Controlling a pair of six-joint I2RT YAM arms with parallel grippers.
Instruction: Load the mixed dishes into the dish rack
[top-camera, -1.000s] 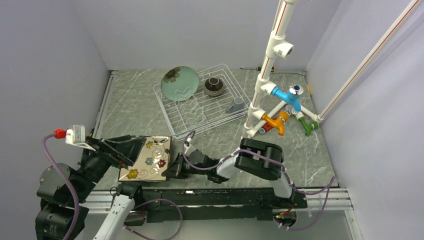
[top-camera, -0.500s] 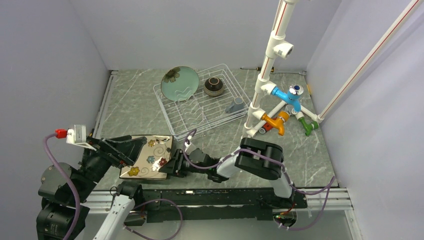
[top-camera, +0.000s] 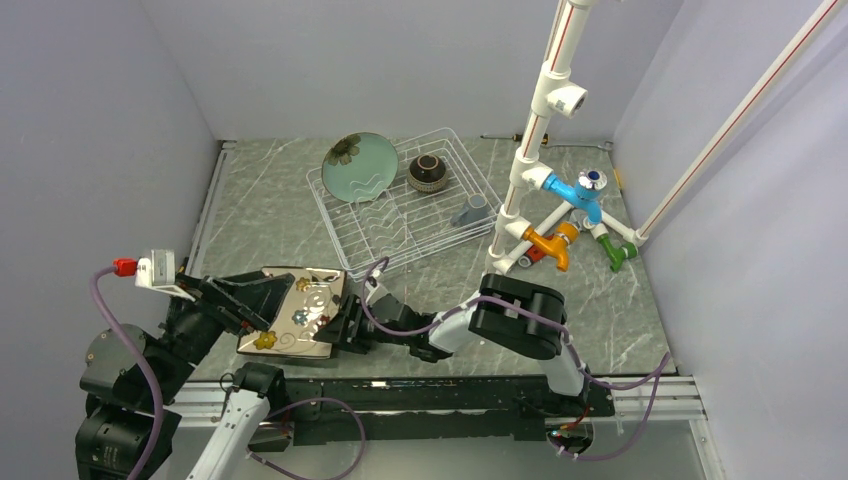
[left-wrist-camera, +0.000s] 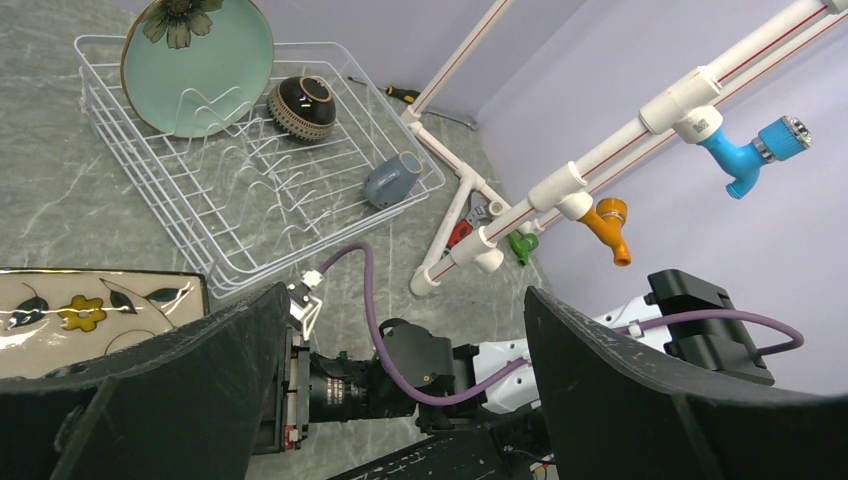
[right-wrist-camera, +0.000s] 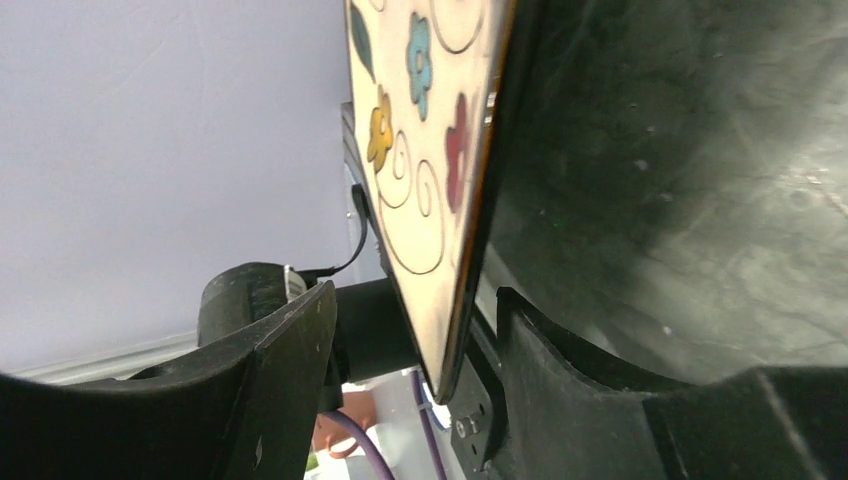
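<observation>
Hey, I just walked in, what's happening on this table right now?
Dishes are going into the white wire dish rack. The pale green round plate, brown bowl and small grey mug already sit in it. The cream floral square plate is at the near left of the grey marble table, not yet racked. The left gripper is open high above the table. The right gripper straddles the plate's right edge without visibly clamping.

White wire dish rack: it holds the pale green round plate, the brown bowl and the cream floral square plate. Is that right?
One item is wrong. The white wire dish rack holds the pale green round plate, the brown bowl and a small grey mug, not the cream floral square plate, which is outside, in front of the rack. The top external view shows it.
</observation>
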